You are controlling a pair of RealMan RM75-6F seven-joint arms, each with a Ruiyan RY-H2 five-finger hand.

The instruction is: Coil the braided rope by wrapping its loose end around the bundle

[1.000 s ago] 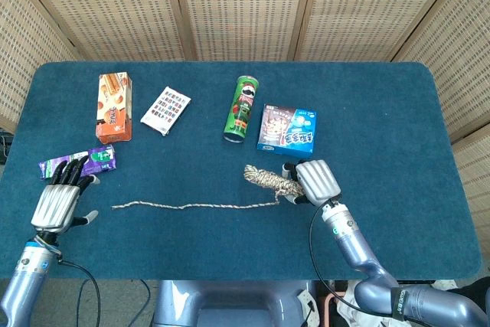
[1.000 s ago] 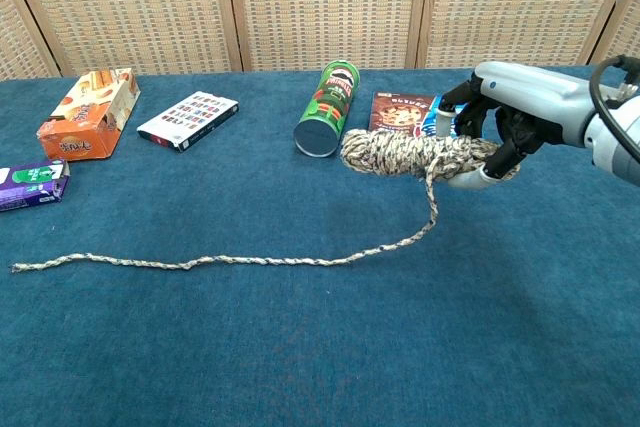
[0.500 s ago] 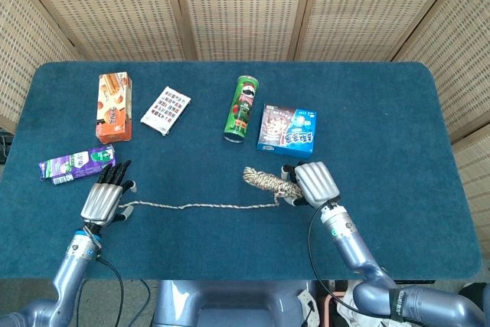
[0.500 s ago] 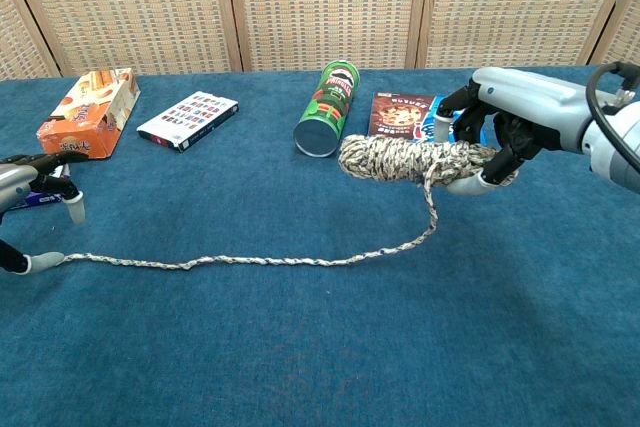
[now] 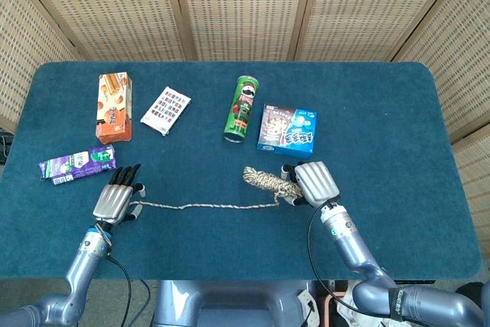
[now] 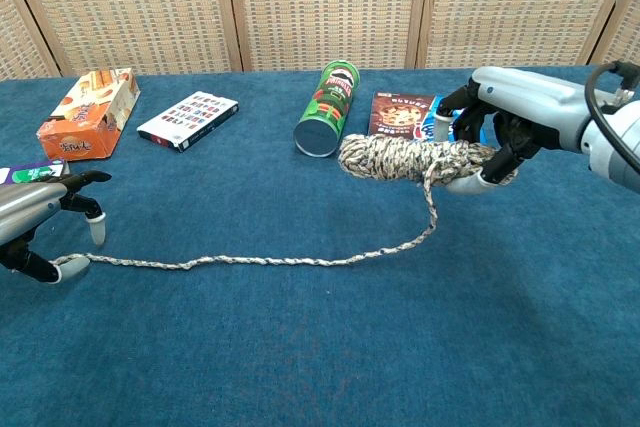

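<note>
The braided rope's bundle (image 6: 410, 159) hangs just above the blue table, and my right hand (image 6: 510, 125) grips its right end. In the head view the bundle (image 5: 264, 180) sticks out left of that right hand (image 5: 314, 181). From the bundle the loose length (image 6: 260, 261) drops to the cloth and runs left to its end (image 6: 72, 262). My left hand (image 6: 40, 227) is down on the table at that end with thumb and fingers apart, the thumb tip beside the rope. From above, the left hand (image 5: 115, 201) covers the rope's left tip.
A green Pringles can (image 5: 243, 109) and a blue snack box (image 5: 287, 129) lie just behind the bundle. A purple packet (image 5: 76, 164) lies close behind my left hand. An orange box (image 5: 113, 106) and a white packet (image 5: 165, 109) sit further back left.
My left hand has moved right from the table's left edge to the rope's loose end. The right hand and bundle have stayed put.
</note>
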